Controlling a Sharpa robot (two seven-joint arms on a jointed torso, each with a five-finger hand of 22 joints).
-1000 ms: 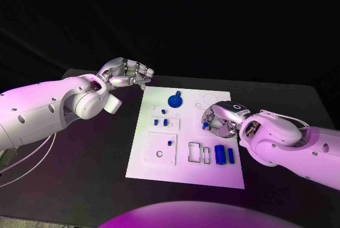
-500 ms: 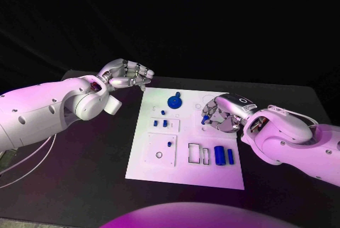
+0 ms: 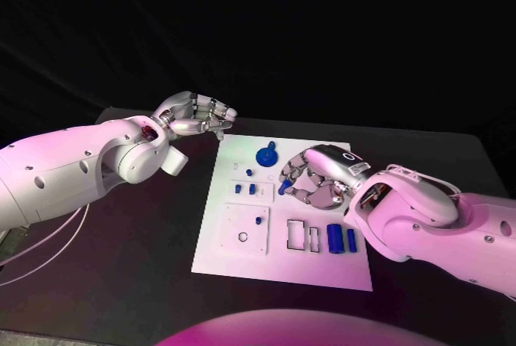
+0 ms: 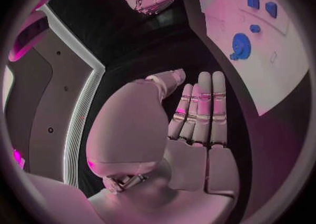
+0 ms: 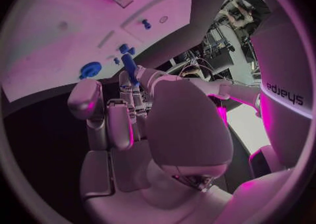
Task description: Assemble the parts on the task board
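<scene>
A small blue peg [image 3: 284,188], smooth and rod-shaped, sits pinched in the fingertips of the right hand [image 3: 312,183], poised over the middle of the white board [image 3: 282,265], just beside a pocket holding two short blue blocks [image 3: 245,188]. The right wrist view shows the peg [image 5: 129,68] standing out past the fingertips, its free end toward the board. Judged from here, the step in hand is carrying this peg to its seat; done well, that calls for lining the peg square over its hole before lowering, and easing it straight down so the matte plate does not shift on the black worktop [image 3: 129,286]. Which hole it belongs in cannot be told. The board is flat and hard-edged, cut with shallow rectangular recesses and round holes; a round blue wheel [image 3: 265,152] lies near its far edge, and two glossy blue cylinders [image 3: 342,238] rest side by side near its right edge beside empty rectangular slots [image 3: 301,236]. The left hand [image 3: 197,113], silver and metallic, hangs off the board's far left corner with fingers curled in on nothing.
</scene>
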